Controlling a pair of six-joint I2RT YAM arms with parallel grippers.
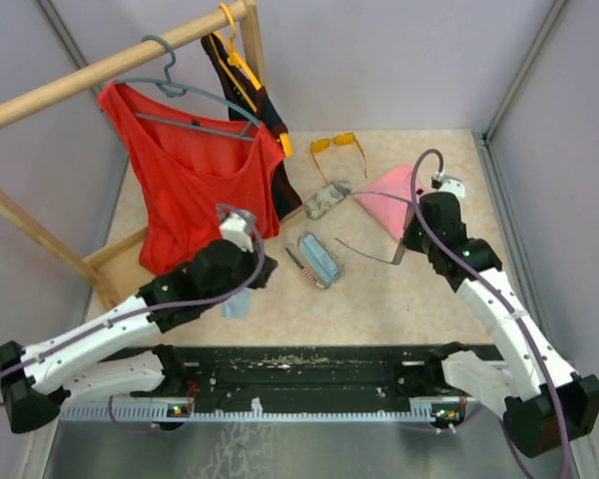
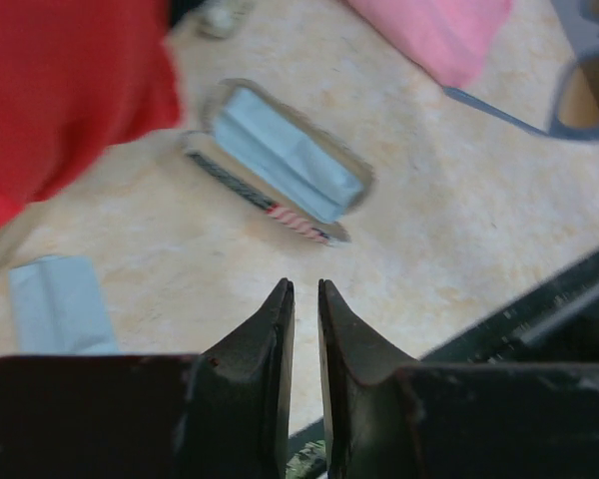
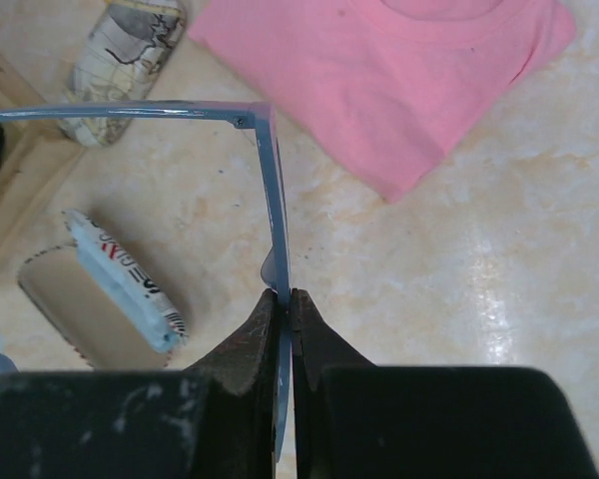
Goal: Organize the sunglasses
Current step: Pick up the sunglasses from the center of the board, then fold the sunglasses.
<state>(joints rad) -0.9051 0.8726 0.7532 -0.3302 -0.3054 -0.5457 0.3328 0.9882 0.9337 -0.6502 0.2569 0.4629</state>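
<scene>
My right gripper [image 3: 292, 294] is shut on the greyish-lilac sunglasses [image 3: 270, 180] and holds them above the table. One thin arm of theirs sticks out to the left [image 1: 364, 254]. In the top view this gripper [image 1: 409, 244] is beside the pink shirt. The same pair shows at the right edge of the left wrist view [image 2: 564, 120]. The orange-lensed sunglasses [image 1: 337, 145] lie unfolded at the back of the table. My left gripper [image 2: 304, 287] hovers near the open case with its jaws a narrow gap apart and nothing between them.
An open patterned case [image 1: 319, 259] [image 2: 280, 165] holds a light-blue cloth. A closed patterned case [image 1: 327, 200] lies behind it. Another light-blue cloth [image 1: 237, 302] lies by the left arm. A folded pink shirt [image 1: 389, 195] is at the right. A red top [image 1: 190, 180] hangs on the wooden rack [image 1: 80, 75].
</scene>
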